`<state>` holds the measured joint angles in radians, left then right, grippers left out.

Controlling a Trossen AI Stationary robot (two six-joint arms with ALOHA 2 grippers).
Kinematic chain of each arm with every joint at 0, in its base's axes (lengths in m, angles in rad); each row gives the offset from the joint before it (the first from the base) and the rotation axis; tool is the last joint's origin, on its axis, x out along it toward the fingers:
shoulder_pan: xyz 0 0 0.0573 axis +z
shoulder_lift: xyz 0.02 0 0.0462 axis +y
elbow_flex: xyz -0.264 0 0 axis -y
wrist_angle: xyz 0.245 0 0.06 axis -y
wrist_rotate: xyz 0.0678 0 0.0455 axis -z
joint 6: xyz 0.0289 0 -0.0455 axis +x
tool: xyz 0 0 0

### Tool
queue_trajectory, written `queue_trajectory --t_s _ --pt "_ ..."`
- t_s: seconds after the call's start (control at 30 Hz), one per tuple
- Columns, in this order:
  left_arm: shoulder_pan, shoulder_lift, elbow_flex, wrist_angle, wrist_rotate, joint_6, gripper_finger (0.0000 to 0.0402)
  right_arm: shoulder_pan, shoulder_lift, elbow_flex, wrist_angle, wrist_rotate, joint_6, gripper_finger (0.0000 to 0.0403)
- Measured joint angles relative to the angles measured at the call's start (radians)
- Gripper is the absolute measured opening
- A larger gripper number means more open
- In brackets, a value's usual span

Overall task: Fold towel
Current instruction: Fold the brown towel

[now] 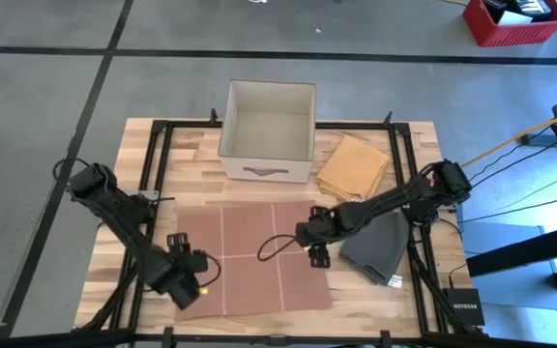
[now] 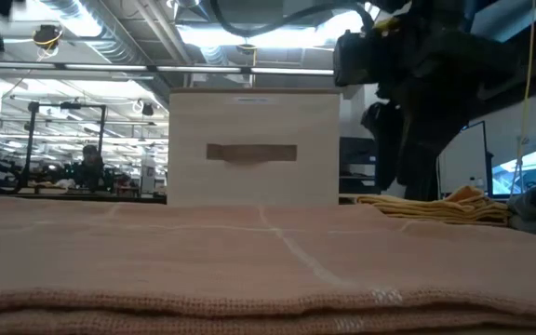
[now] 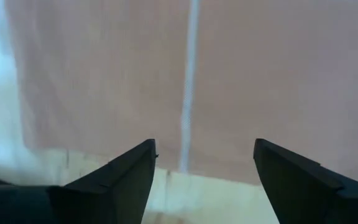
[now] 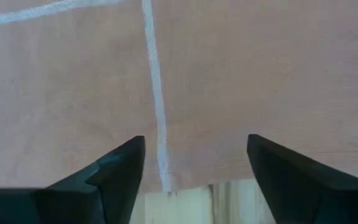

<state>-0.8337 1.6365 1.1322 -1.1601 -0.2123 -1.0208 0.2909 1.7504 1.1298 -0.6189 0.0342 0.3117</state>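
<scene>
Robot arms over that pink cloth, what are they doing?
They are getting ready to fold the pink towel, which lies flat on the wooden table. The left gripper is open at the towel's left edge and the right gripper is open at its right edge. Neither holds the towel yet. Behind it stands a white box, with a yellow cloth and a grey cloth to the right.

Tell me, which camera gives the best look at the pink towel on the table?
The high view: it shows the whole pink towel spread flat, with both grippers at its edges. The low view sees the towel only at a low slant across the table. Each wrist view shows just a close patch with a pale stripe.
</scene>
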Motion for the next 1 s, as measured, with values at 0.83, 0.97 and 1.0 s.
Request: queue_trajectory --t_s 0.83,0.97,1.0 --pt "0.034 -0.205 -0.484 0.447 0.121 0.054 0.0231 -0.003 0.0 -0.019 0.072 -0.028 -0.055 0.0301" --pt "0.034 -0.199 -0.502 0.448 0.123 0.033 0.0231 -0.003 0.0 -0.019 0.069 -0.028 -0.055 0.0301" --pt "0.034 -0.199 -0.504 0.45 0.123 0.032 0.0231 -0.003 0.0 -0.019 0.07 -0.029 -0.055 0.0301"
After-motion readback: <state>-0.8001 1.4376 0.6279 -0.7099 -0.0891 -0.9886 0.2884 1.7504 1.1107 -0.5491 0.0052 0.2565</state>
